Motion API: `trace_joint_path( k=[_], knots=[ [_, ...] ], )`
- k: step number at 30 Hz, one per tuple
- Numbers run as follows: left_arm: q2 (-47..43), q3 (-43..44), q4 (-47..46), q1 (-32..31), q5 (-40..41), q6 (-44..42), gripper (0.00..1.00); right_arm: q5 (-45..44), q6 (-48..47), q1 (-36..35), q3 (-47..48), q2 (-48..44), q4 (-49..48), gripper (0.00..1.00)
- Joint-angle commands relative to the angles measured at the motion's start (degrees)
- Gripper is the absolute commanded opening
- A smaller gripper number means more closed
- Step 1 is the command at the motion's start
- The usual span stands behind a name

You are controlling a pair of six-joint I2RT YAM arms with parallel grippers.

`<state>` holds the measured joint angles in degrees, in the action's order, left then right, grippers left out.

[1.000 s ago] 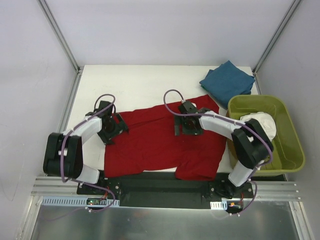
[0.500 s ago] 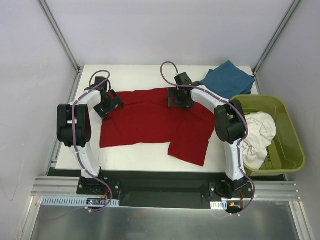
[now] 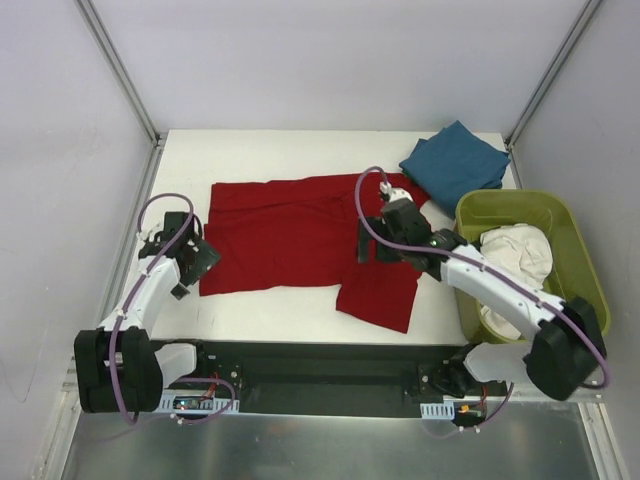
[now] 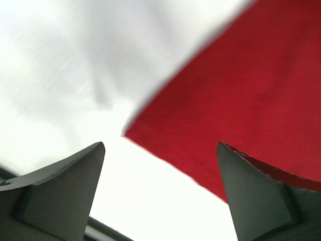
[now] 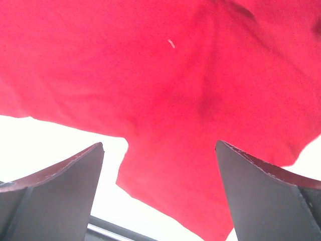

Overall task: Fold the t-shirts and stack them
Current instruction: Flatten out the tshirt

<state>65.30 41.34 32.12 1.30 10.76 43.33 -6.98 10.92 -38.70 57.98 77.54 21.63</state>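
Note:
The deep red t-shirt (image 3: 300,235) lies spread on the white table, one sleeve (image 3: 380,298) hanging toward the near edge. It also shows in the left wrist view (image 4: 241,95) and the right wrist view (image 5: 165,75). The teal-blue t-shirt (image 3: 455,163) lies folded at the back right. The white t-shirt (image 3: 520,255) is bunched in the olive-green tub (image 3: 580,290). My left gripper (image 3: 190,262) is open and empty just left of the red shirt's near-left corner (image 4: 128,133). My right gripper (image 3: 380,243) is open and empty above the red shirt's right part.
The tub stands at the right edge of the table (image 3: 280,310). Metal frame posts (image 3: 120,70) rise at the back corners. A black rail (image 3: 320,370) runs along the near edge between the arm bases.
Both grippers have let go of the red shirt's far edge and pulled back toward the near side. The shirt now lies flat where it was dragged.

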Motion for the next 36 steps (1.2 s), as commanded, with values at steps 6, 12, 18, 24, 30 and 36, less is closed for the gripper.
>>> trace_joint_path(
  k=[6, 12, 18, 24, 30, 36],
  knots=[
    [6.32, -1.79, 2.51, 3.36, 4.00, 5.01, 0.58, -9.18, 7.10, -1.99, -15.34, -18.73, 4.12, 0.97],
    [13.01, -1.79, 0.32, 3.36, 2.34, 6.15, 0.50, -10.77, 7.89, -2.08, -19.48, -26.20, 8.69, 0.97],
    [17.14, -1.88, -2.67, 3.36, -0.29, 5.71, 0.45, -10.60, 9.03, -2.17, -21.76, -30.69, 11.42, 0.97],
    [19.78, -2.84, -6.10, 3.36, -3.64, 4.57, 0.24, -11.39, 10.26, -2.26, -23.08, -33.33, 13.18, 0.97],
    [21.28, -3.28, -7.95, 3.36, -4.79, 2.64, 0.00, -9.63, 9.83, -2.35, -22.12, -33.07, 15.80, 0.97],
    [11.11, -6.36, -8.65, 3.36, -3.91, 0.70, 0.00, -10.07, 10.88, -7.26, -20.54, -29.03, 18.36, 0.97]
  ],
)
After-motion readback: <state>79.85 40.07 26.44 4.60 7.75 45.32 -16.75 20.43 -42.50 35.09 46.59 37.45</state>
